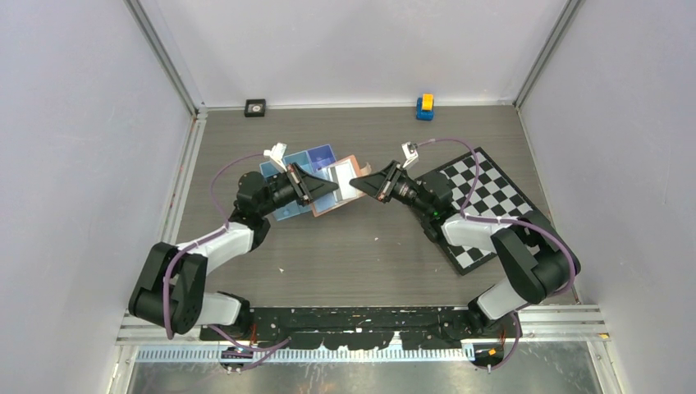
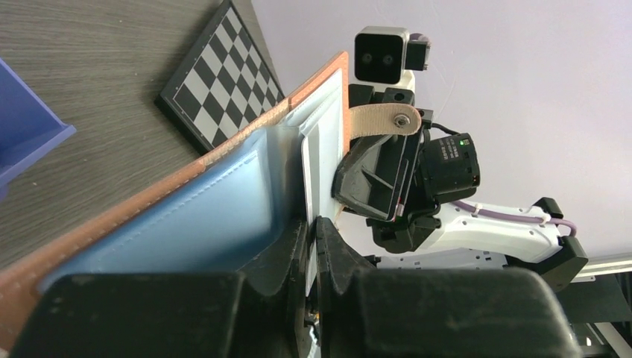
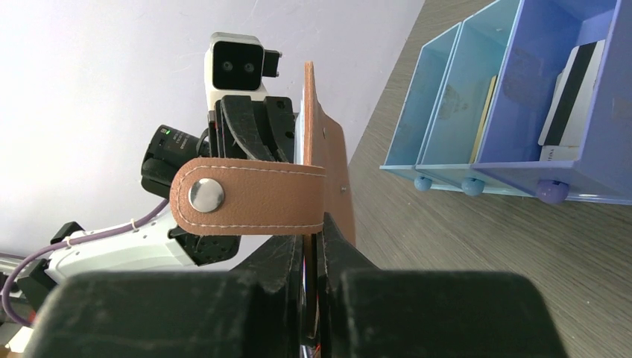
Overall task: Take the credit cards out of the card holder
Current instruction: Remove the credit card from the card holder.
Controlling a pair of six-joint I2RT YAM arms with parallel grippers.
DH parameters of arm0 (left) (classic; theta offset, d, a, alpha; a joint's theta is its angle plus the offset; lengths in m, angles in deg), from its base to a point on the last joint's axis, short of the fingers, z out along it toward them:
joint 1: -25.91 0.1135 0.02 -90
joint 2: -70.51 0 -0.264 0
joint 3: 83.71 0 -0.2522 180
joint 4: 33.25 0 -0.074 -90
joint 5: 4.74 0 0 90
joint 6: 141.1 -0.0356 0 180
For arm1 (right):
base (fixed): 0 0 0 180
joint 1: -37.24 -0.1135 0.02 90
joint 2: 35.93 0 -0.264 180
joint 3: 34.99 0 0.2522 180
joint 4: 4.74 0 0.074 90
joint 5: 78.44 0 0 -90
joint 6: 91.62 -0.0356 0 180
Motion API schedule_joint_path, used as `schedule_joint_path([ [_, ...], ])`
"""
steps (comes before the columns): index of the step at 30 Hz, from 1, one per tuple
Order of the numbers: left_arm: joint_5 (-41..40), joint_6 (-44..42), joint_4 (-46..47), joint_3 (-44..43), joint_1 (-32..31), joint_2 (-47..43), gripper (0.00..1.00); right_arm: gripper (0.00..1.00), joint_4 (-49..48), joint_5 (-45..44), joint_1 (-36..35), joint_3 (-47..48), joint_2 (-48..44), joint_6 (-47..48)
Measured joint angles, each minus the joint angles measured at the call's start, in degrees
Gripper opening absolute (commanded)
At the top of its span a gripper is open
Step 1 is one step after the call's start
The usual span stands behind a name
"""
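- Currently the card holder (image 1: 346, 174) hangs open in mid-air between both arms, its long axis running from gripper to gripper;
- left gripper (image 2: 313, 231) is pinched on the edge of a white card in it; right gripper (image 3: 313, 242) is pinched on the end with the strap (image 3: 253, 195);
- pale credit cards (image 2: 326, 142) appear tucked in pockets towards the right gripper's end, but the left arm looks nearer for pulling them.
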Motion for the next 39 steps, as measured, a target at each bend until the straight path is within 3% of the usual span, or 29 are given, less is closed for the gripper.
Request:
schedule_joint_path([
  [13,0.7,4.8,9.0,0.5,0.2,3.3,0.11,0.09,-8.6,2.4,1.8,0.0,5.4,-6.7],
  [39,1.1,5.1,10.8,0.5,0.1,3.3,0.04,0.17,-13.7,4.9,4.1,0.1,7.2,-11.5],
])
